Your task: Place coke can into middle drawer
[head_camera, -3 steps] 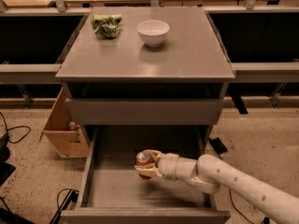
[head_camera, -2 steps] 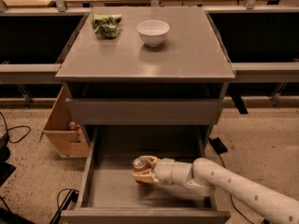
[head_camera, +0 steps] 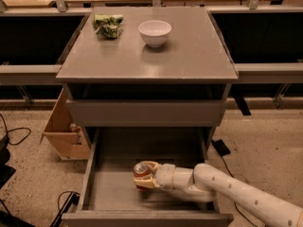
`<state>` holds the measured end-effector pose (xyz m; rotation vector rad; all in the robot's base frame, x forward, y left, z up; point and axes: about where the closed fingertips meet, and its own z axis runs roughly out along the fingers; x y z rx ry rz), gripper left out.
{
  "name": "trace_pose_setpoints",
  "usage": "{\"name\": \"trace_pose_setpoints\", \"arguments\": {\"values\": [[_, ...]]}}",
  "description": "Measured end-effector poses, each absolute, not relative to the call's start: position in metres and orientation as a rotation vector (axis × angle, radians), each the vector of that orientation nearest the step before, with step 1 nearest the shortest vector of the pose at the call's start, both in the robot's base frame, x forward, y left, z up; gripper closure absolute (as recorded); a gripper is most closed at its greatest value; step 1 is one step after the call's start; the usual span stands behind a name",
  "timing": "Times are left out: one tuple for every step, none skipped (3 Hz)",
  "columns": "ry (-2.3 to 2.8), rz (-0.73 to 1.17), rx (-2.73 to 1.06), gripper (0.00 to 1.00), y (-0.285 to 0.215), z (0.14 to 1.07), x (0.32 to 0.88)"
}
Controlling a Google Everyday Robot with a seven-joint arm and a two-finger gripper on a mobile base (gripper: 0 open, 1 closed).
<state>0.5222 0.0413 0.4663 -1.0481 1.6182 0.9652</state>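
The coke can (head_camera: pixel 140 171) is red-orange with a silver top. It stands upright, low inside the open middle drawer (head_camera: pixel 94 193), a wide grey tray pulled out below the cabinet top. My gripper (head_camera: pixel 145 175) reaches in from the right on a white arm and is opening on the can, its cream fingers (head_camera: pixel 150 167) around the can's sides. Whether the can's base touches the drawer floor is hidden by the fingers.
A white bowl (head_camera: pixel 155 32) and a green snack bag (head_camera: pixel 108 24) sit on the grey cabinet top (head_camera: pixel 189 56). A shut drawer front (head_camera: pixel 147 111) is above the open one. A wooden box (head_camera: pixel 64 131) stands on the floor at left, with cables near it.
My gripper has carried the can a little to the left and lower inside the drawer. The bowl and bag have not moved.
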Motion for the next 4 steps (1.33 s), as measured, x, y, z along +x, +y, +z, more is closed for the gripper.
{"name": "trace_pose_setpoints", "arguments": {"values": [[1.618, 0.965, -1.048, 0.64, 0.0413, 0.4663, 0.5221], [1.618, 0.965, -1.048, 0.33, 0.0414, 0.4663, 0.5221], [1.618, 0.965, -1.048, 0.09, 0.0414, 0.4663, 0.5221], [1.618, 0.965, -1.048, 0.0, 0.0415, 0.4663, 0.5221]]}}
